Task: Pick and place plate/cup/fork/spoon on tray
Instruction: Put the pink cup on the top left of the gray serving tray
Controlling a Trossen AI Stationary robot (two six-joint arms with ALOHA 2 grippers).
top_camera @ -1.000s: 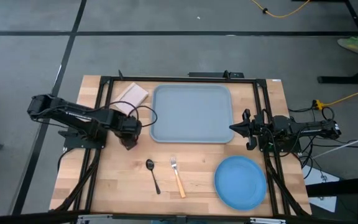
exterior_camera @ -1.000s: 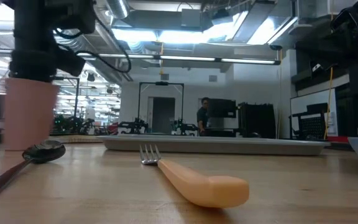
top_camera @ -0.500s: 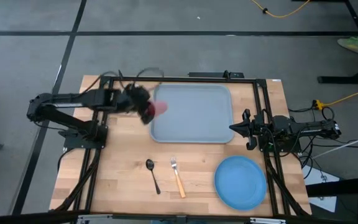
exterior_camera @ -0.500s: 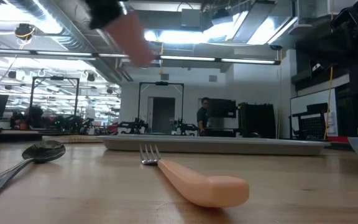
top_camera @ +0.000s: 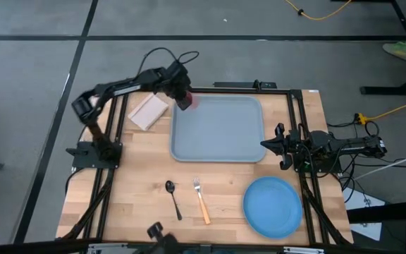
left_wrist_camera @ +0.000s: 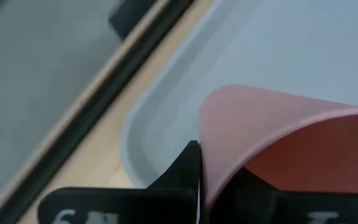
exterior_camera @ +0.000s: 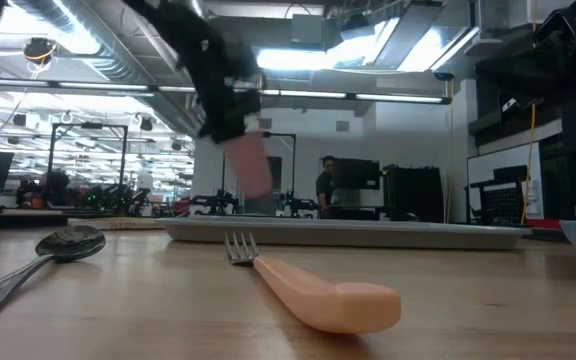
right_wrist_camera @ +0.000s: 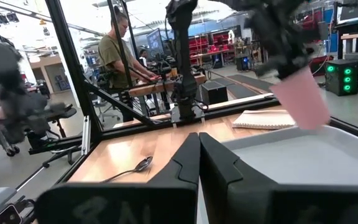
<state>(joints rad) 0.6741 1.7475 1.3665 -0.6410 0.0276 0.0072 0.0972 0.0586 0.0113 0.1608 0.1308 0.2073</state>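
Left gripper (top_camera: 182, 97) pinches cup (top_camera: 188, 101) by its rim, tilted over tray (top_camera: 220, 137) at 11 o'clock corner, prob. to set it down. Right gripper (top_camera: 268, 144) shut, empty, parked at tray's 3 o'clock.

A light wooden table (top_camera: 139, 185) carried the tableware. The tray (top_camera: 218, 130) lay at its far middle, with a beige pad (top_camera: 149, 111) just beside it on the left. Nearer the front, the spoon (top_camera: 173, 197) and fork (top_camera: 201, 199) lay side by side, apart, and the plate (top_camera: 272, 205) sat at the front right corner
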